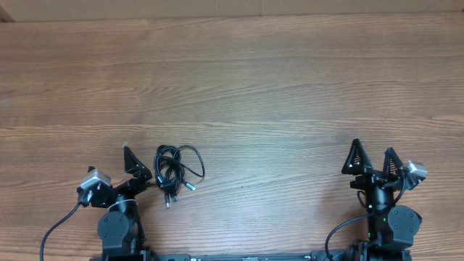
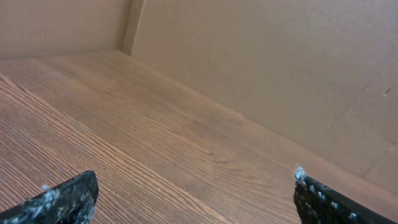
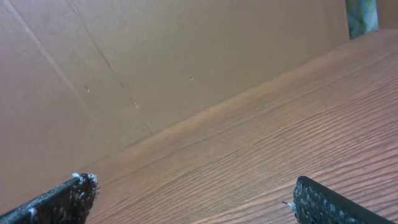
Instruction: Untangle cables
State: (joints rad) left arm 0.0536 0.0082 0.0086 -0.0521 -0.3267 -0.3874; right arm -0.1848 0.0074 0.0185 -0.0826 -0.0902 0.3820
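Thin black cables (image 1: 174,172), seemingly tangled

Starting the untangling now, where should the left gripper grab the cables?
Take the cables by the loop bulging out on the side away from the left gripper, coming straight down; it lies clear of the bunched middle, so the jaws can straddle one strand.

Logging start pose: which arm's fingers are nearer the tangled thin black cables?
Left. Left fingers sit beside the tangled thin black cables; right fingers far to their right.
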